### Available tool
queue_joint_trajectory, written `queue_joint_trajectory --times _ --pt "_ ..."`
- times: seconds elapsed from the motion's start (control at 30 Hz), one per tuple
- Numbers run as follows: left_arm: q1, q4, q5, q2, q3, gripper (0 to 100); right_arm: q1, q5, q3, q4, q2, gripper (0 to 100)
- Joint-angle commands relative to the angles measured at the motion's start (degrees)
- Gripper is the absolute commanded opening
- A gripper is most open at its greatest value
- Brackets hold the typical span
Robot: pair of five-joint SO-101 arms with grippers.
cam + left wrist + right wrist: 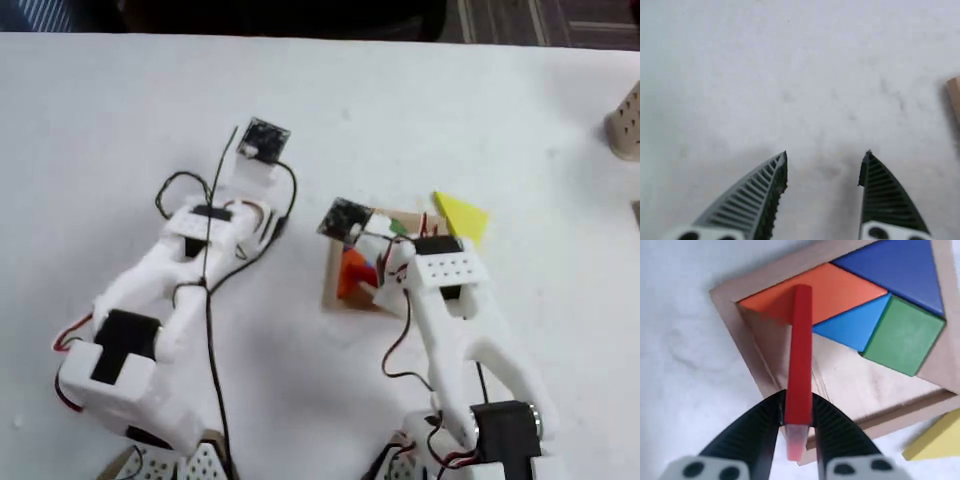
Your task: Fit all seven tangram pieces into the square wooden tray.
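Placing step: my right jaws clamp the red piece [800,355] on edge, its far end ahead of them over the orange piece [840,290]. Next I'd tilt it flat, then lower it. Left jaws gape over bare worktop [790,75].

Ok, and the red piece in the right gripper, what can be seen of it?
The red piece is a thin flat slab, seemingly painted wood, seen edge-on, so its outline is hidden. The right gripper is shut on its near end, one finger against each broad face. It is held on edge above the bare floor of the wooden tray, its far end reaching over the orange piece. Whether it touches the tray cannot be told.
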Motion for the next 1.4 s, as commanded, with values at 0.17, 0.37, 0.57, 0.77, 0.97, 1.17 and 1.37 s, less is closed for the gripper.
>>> queue_joint_trajectory --times 0.17,0.37,0.57,0.77,0.97,1.17,1.37 --pt "-0.5 0.0 -0.8 -0.3 -3.2 24 -0.3 8.7 -2.6 3.2 -0.1 1.9" --pt "-0.5 0.0 -0.8 -0.3 -3.3 24 2.2 15.8 -2.6 5.3 -0.1 1.9" --pt "-0.5 0.0 -0.8 -0.3 -3.3 24 2.2 19.3 -2.5 5.3 0.6 1.9" --pt "-0.5 0.0 -0.8 -0.3 -3.3 24 1.2 19.2 -2.7 2.8 0.5 2.2" --pt "-0.6 0.0 -0.8 -0.3 -3.3 24 -1.0 18.4 -2.5 2.4 0.6 13.4" --pt "-0.6 0.0 -0.8 -0.3 -3.3 24 -2.2 14.1 -2.5 2.4 0.5 23.0" --pt "-0.5 0.0 -0.8 -0.3 -3.3 24 -0.7 13.9 -3.5 2.5 -0.4 23.0"
